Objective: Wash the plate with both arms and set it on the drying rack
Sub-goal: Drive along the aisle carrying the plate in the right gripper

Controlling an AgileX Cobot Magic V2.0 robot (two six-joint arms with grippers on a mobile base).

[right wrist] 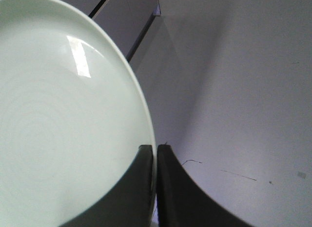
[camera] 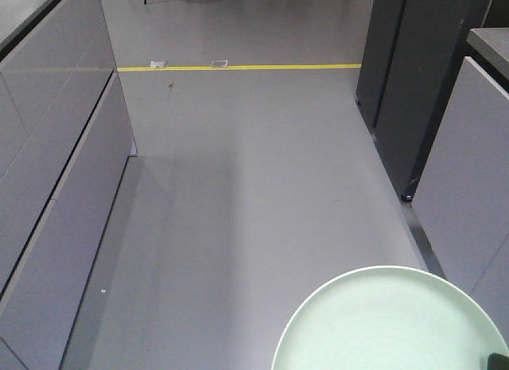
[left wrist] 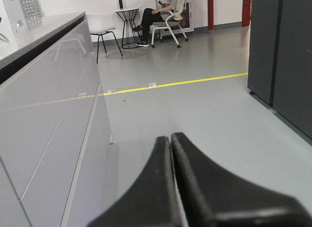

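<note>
Mint-green plate (right wrist: pixel 63 119), 1, pinched by right gripper (right wrist: pixel 155 151)

Round pale-green plate (camera: pixel 390 326), face-up, aloft

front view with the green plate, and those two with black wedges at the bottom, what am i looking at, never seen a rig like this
This is a two-armed robot on a mobile base. The front view looks down at a grey floor with a yellow line, between grey cabinets; the plate pokes in at the lower right. The other two cameras sit on the wrists, and the black wedges are the claws themselves. The left claw is shut on nothing, pointing across the room. The right claw pinches the plate's rim.
</note>
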